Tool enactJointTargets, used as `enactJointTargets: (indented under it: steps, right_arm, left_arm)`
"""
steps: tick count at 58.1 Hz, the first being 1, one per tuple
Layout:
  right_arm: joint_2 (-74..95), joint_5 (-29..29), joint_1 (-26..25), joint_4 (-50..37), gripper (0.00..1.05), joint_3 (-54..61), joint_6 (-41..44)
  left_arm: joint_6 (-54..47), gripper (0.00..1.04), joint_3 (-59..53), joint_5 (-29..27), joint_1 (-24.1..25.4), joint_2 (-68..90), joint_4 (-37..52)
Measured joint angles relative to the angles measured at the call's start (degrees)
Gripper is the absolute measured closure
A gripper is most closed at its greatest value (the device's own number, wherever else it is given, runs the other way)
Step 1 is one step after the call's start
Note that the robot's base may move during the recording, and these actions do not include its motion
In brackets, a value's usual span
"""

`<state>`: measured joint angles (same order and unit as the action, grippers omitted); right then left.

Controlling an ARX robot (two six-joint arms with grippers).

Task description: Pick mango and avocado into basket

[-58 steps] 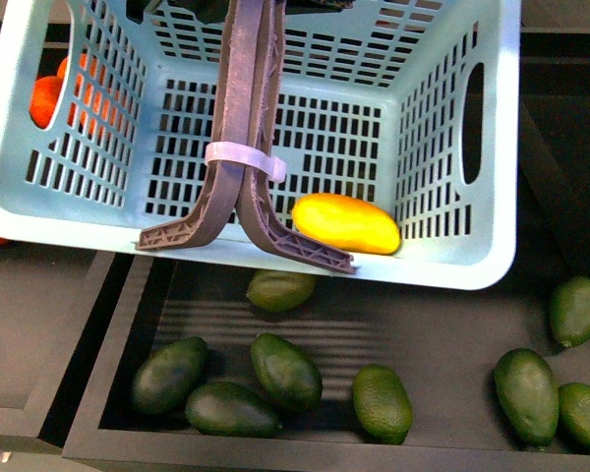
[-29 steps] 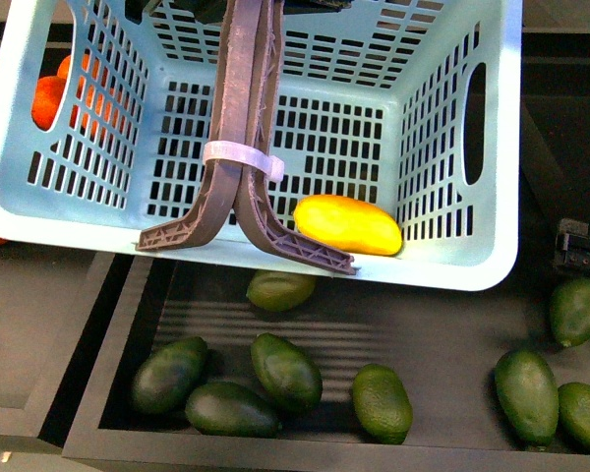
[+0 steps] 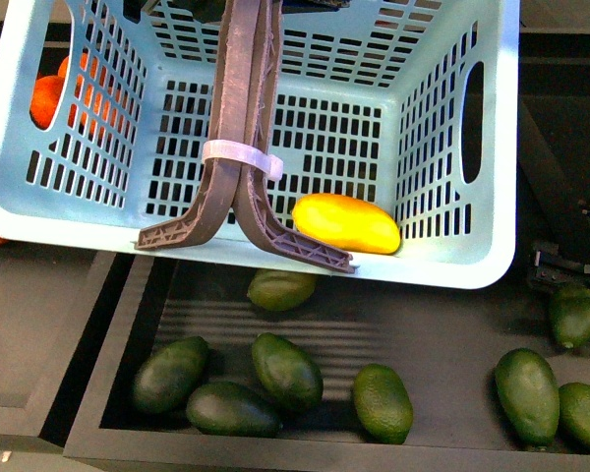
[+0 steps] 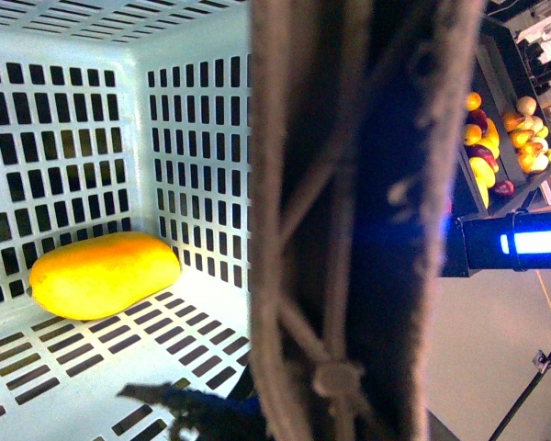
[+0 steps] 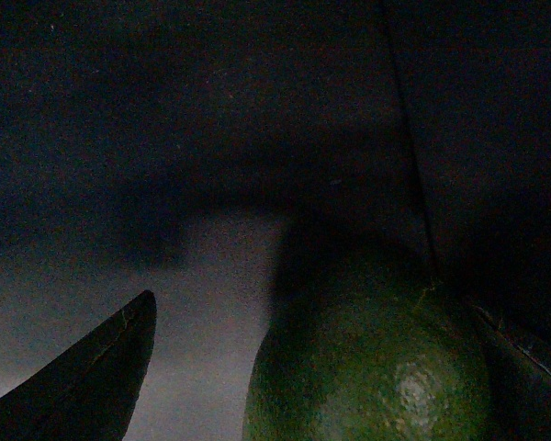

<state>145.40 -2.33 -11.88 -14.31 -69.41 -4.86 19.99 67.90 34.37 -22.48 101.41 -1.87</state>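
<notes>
Inside, the basket point(image 3: 492, 147) holds 1 mango point(image 3: 346, 223); right jaws' state unclear, above an avocado point(image 3: 575, 314).

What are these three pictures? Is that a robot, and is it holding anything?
Yes, it is a robot with two arms, each ending in a claw. The wide picture comes from a camera on its body. The basket has a mango inside, and avocados lie in the dark tray below. The other two pictures come from cameras on its wrists. One looks into the basket, past its handles, at the same mango. The other, quite dim, looks closely at one avocado, with both fingers of the right claw showing. The left claw holds the basket by its handles.
</notes>
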Motion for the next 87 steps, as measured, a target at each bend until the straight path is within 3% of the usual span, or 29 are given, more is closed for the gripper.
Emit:
enactJointTargets:
  steps: [5, 23, 32, 50, 59, 67, 77, 87]
  right_arm:
    - [0.6, 0.0, 0.2, 0.4, 0.1, -0.6, -0.3]
    - [0.1, -0.1, 0.2, 0.4, 0.47, 0.1, -1.4]
    - [-3.8, 0.0, -0.2, -0.9, 0.5, 2.9, -3.7]
    - [-29.5, -4.7, -0.4, -3.9, 0.51, 12.0, -10.2]
    - [-47.0, -8.5, 4.4, -0.9, 0.51, 13.9, -14.8]
    - [-56.4, -9.5, 12.0, 0.9, 0.51, 14.4, -17.0]
    - [-58.0, -6.5, 22.6, 1.6, 0.51, 15.4, -17.9]
    - [-54.5, -2.6, 29.4, 1.6, 0.51, 15.6, -17.4]
  left_arm:
    - [0.0, 1.01, 0.0, 0.0, 0.0, 0.0, 0.0]
    - [0.0, 1.01, 0.0, -0.2, 0.0, 0.0, 0.0]
    - [0.0, 1.01, 0.0, -0.1, 0.0, 0.0, 0.0]
    - [0.0, 1.01, 0.0, -0.1, 0.0, 0.0, 0.0]
    - [0.0, 1.01, 0.0, -0.1, 0.0, 0.0, 0.0]
    - [0.0, 1.01, 0.0, -0.1, 0.0, 0.0, 0.0]
    - [0.0, 1.01, 0.0, -0.1, 0.0, 0.0, 0.0]
    - [0.0, 1.01, 0.0, -0.1, 0.0, 0.0, 0.0]
